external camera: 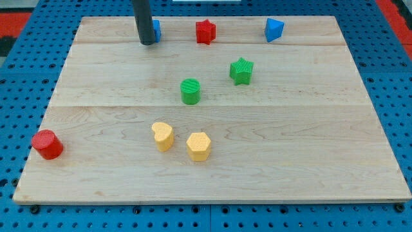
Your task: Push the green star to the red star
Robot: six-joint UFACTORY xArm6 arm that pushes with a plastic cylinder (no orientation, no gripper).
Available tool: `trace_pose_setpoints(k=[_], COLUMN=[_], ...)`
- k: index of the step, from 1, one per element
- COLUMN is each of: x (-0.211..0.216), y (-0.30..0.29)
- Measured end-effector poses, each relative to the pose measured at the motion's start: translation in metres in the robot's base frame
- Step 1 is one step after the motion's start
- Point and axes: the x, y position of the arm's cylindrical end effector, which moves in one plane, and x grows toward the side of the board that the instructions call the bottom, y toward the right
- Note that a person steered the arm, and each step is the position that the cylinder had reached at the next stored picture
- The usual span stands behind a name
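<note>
- red cylinder (47,144) at tabletop (309,167) 8 o'clock edge
- my tip (147,42) at 11 o'clock, touching a blue block (156,29) partly hidden behind rod; no gripper on this rig, open/closed can't be told
- yellow heart (162,136), yellow hexagon (199,146) near 6
- green cylinder (190,91) centre
- red star (205,31) at 12
- green star (241,71) at 5 o'clock of red star, apart
- blue triangular block (274,29) at 1

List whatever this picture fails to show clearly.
- Blue block near the view's top: mostly hidden behind the rod, shape unreadable.
- My tip: whether it touches that blue block cannot be told.
- The rod's upper part and the arm: cut off by the view's top edge.
</note>
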Motion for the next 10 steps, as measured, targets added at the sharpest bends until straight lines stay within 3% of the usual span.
trace_pose_setpoints(k=[1,3,4,5,6,7,8,9,10], x=[0.03,0.041,0.103,0.099,0.046,0.035,0.085,0.093,0.073], y=[0.041,0.257,0.288,0.229,0.203,0.203,0.271,0.212,0.154])
